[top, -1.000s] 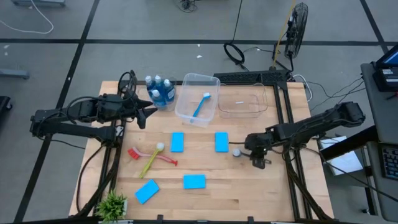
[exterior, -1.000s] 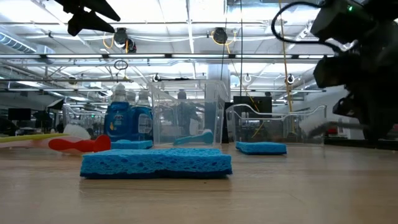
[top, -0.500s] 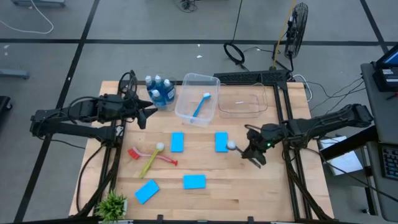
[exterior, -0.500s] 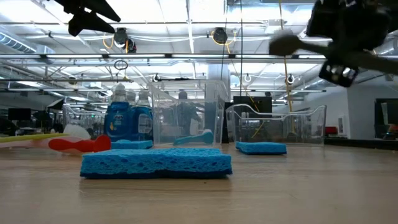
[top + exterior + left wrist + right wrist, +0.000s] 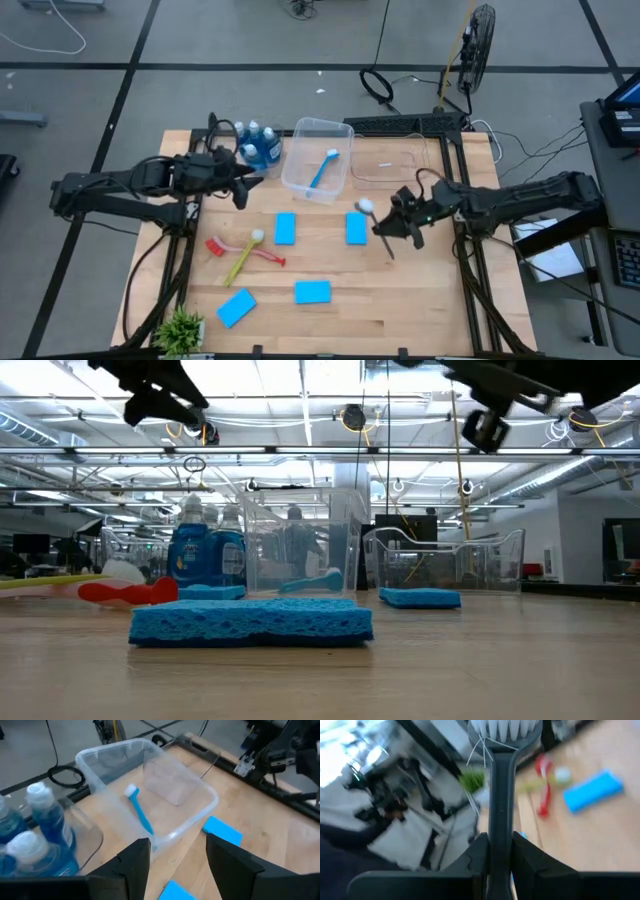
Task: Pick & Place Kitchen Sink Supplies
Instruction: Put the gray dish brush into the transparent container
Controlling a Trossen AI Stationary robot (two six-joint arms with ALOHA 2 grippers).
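Observation:
My right gripper (image 5: 385,230) hovers over the table's right half, shut on a dark-handled brush whose white head (image 5: 366,207) points toward the far left. My left gripper (image 5: 250,190) (image 5: 175,865) hangs open above the table beside the blue soap bottles (image 5: 257,143), with nothing between its fingers. A blue brush (image 5: 138,811) lies inside a clear bin (image 5: 300,180). A red brush (image 5: 262,254) and a yellow-green brush (image 5: 240,262) lie crossed on the table. Several blue sponges (image 5: 285,228) lie flat around them. My right gripper pinches the brush's dark handle (image 5: 500,827) between its two fingers (image 5: 479,852), some way below the white head (image 5: 505,726). The fingers come about level from the table's right and lie across the handle. The brush is lifted clear of the table, its free end (image 5: 391,254) toward the near edge.
A second clear bin (image 5: 390,160) stands at the far right of the table. A small green plant (image 5: 181,327) sits at the near left corner. Bare wood lies along the near edge, right of the sponges.
My right gripper has risen from the table with the brush and tipped from pointing down to about level, drifting toward the far edge. The brush has come off the wood, and its head now hangs in the air just beyond the right sponge. My left gripper has edged toward the table's right.

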